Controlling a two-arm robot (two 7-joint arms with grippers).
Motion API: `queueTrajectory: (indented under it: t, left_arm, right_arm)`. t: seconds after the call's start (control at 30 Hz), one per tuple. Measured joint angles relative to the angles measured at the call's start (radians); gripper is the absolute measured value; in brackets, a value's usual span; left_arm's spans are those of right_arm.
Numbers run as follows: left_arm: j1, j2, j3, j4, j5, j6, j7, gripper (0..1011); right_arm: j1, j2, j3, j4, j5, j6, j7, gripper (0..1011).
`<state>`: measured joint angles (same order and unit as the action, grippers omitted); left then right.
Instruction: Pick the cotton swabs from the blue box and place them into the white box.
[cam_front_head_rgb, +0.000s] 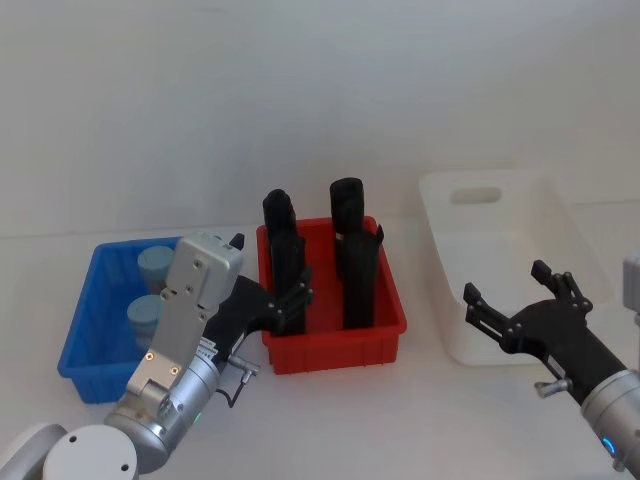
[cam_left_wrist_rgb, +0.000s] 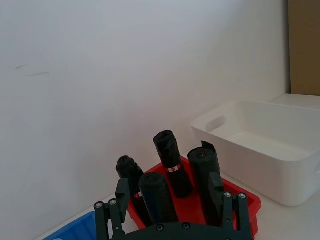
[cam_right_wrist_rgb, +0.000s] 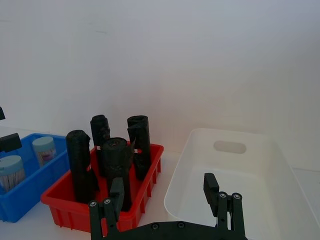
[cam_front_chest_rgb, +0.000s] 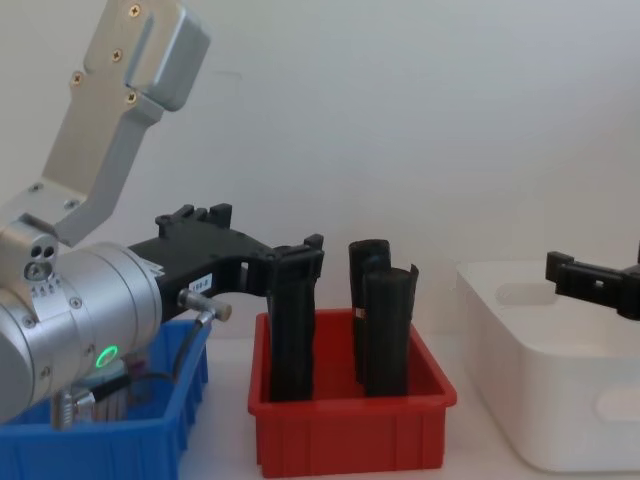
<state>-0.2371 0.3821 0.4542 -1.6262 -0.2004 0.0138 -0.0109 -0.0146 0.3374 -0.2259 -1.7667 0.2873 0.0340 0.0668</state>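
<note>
smooth, faintly glossy moulded plastic: the blue box (cam_front_head_rgb: 95, 383) at nine o'clock, the red bin (cam_front_head_rgb: 335, 350) at centre, the white box (cam_front_head_rgb: 437, 262) at three o'clock. the black rolls (cam_front_head_rgb: 353, 230) look matt and crinkled; the left arm housing (cam_front_head_rgb: 195, 285) is brushed silver metal, the left gripper (cam_front_head_rgb: 298, 298) and right gripper (cam_front_head_rgb: 505, 285) matt black.

left tool (cam_front_chest_rgb: 255, 243) and right tool (cam_front_head_rgb: 509, 288) both splayed.

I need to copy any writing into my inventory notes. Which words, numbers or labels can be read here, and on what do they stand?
Nothing can be quoted; no text is legible.
white sticker on the left gripper: dark characters, too small to read.
white-and-red bands on the black rolls: too small to read.
blue box, red bin, white box: no writing visible.
</note>
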Motion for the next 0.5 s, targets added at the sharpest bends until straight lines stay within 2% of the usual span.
queueTrajectory:
  t: [0.5]
  left_arm:
    - [0.0,0.0,0.0,0.0,0.0,0.0,0.0,1004]
  right_arm:
    - [0.0,0.0,0.0,0.0,0.0,0.0,0.0,1002]
